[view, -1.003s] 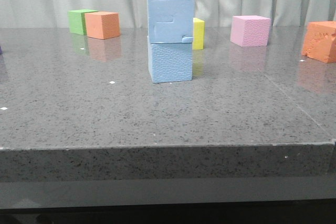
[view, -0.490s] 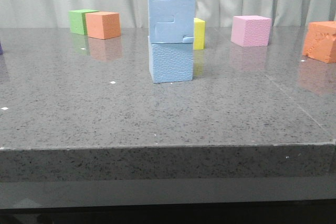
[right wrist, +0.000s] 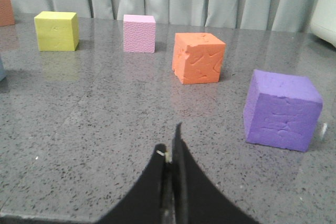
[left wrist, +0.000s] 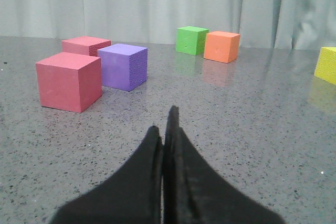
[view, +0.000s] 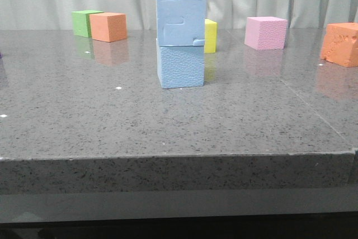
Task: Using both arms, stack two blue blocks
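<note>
Two blue blocks stacked mid-worktop.
The grooved blue block [view: 180, 20] is seated squarely on the pebbled blue block [view: 180, 66], both upright, edges nearly flush.

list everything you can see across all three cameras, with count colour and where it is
blue blocks: 2, light blue, stacked mid-table; grooved top block on pebbled bottom block
yellow cube: 1, yellow, just behind the stack to its right
pink cube: 1, pale pink, back right
orange cubes: 2, one back left, one with a cracked face at the right edge
green cube: 1, green, back left beside the orange one
red cubes: 2, red, near one, far one, left wrist view only
purple cubes: 2, one by the red pair, one near the cracked orange cube
table: 1, grey speckled
left end effector: shut, empty
right end effector: shut, empty
</note>
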Robot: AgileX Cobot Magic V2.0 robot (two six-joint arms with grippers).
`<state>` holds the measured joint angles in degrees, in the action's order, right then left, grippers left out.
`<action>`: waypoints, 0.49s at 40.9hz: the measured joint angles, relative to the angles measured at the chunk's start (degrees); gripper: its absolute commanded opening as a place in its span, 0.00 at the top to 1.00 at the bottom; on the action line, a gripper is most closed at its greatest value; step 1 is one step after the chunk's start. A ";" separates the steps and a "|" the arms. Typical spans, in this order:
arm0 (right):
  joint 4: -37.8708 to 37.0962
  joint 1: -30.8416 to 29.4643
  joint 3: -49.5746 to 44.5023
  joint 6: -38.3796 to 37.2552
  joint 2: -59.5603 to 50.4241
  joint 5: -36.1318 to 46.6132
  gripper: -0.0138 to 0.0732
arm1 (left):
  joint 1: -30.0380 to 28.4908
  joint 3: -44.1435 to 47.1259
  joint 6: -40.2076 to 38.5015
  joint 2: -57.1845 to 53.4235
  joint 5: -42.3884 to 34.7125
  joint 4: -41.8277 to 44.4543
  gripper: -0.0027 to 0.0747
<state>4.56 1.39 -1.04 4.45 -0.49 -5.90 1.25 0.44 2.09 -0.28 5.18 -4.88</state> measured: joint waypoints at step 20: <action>0.21 0.11 -0.48 0.00 -0.10 4.50 0.92 | 0.00 0.00 0.00 0.00 0.00 0.00 0.99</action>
<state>4.77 1.50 -1.52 4.45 -0.59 -1.40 1.25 0.44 2.09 -0.28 5.18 -4.88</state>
